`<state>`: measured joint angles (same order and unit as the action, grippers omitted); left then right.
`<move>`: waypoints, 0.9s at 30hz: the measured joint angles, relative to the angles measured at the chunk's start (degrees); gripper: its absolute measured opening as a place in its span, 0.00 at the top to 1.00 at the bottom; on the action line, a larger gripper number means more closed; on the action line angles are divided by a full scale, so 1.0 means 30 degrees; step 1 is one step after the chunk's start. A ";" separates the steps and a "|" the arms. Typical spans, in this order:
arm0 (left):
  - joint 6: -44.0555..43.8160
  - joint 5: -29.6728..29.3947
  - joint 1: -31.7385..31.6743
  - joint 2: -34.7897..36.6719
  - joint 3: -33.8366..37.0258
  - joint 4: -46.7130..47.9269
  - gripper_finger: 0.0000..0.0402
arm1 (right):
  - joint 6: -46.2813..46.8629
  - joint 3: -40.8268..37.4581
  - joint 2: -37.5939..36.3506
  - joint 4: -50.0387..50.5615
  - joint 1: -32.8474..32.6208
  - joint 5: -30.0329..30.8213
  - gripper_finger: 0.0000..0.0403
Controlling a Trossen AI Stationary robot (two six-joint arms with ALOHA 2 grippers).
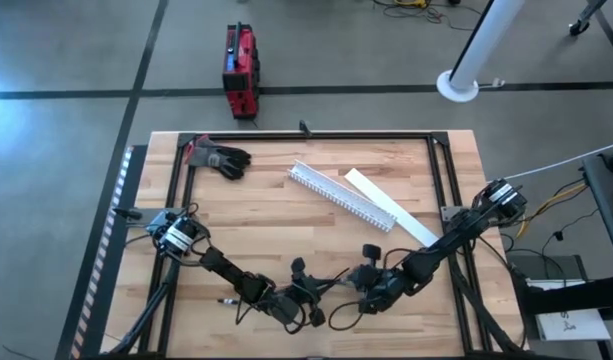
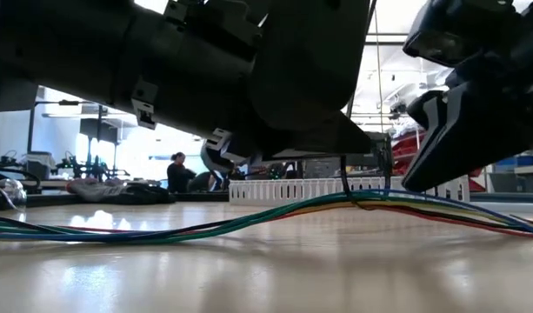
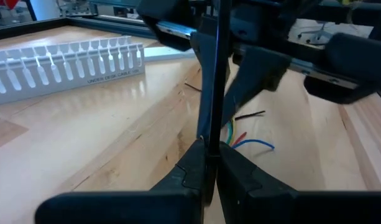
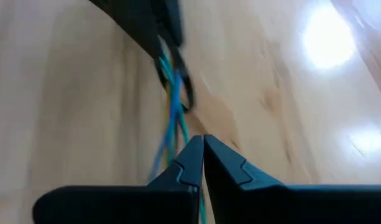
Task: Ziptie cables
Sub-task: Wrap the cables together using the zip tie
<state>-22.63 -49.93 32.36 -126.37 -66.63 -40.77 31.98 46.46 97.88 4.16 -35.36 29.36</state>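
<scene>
Both grippers low at 6 o'clock on the table [image 1: 286,215]. Left gripper [image 3: 209,163] clenched on a thin dark strip [image 3: 210,74] standing upright between its fingers. Right gripper [image 4: 202,155] clenched too, fingertips together over the cables [image 2: 249,222]; can't tell if anything is pinched. Cables arch up off the table along the near edge, between the 2 grippers, coloured ends fanned out. White slotted channel [image 1: 341,195] and its flat lid [image 1: 391,205] at 1 o'clock, close together. Black glove [image 1: 218,157] at 10 o'clock.
</scene>
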 joint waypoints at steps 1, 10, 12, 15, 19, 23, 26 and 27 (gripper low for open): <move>-0.0050 0.0000 0.0000 0.0000 0.0000 0.0060 0.98 | 0.0469 0.0005 -0.0004 0.0696 0.0001 0.0092 1.00; -0.0132 0.1451 -0.0313 0.0000 0.0000 0.0044 0.98 | 0.2001 -0.0187 0.1394 -0.0530 0.0003 -0.0793 1.00; -0.0132 0.2144 -0.0565 0.0000 0.0000 0.0041 0.98 | 0.1488 -0.0096 0.1750 -0.1593 0.0018 -0.1157 1.00; -0.0093 0.2604 -0.0847 0.0000 -0.0028 0.0050 0.98 | 0.1330 0.0415 0.2120 -0.1668 0.0034 -0.1430 1.00; 0.0376 0.3205 -0.1106 -0.0007 -0.0036 0.0050 0.98 | 0.1109 0.0724 0.2084 -0.1162 0.0032 -0.1805 1.00; 0.0488 0.3472 -0.1166 -0.0007 -0.0036 0.0154 0.98 | 0.1417 0.1024 0.1207 0.1873 -0.0131 -0.2139 1.00; 0.0487 0.3486 -0.1158 -0.0007 -0.0036 0.0239 0.98 | 0.2053 0.1013 0.0360 0.4017 -0.0395 -0.2066 1.00; 0.0485 0.3504 -0.1151 -0.0007 -0.0036 0.0239 0.98 | 0.2425 0.1013 0.0152 0.4550 -0.0557 -0.2013 1.00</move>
<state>-21.17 -39.42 28.91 -126.39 -66.74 -40.05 39.25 49.50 98.33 17.81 -37.03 23.32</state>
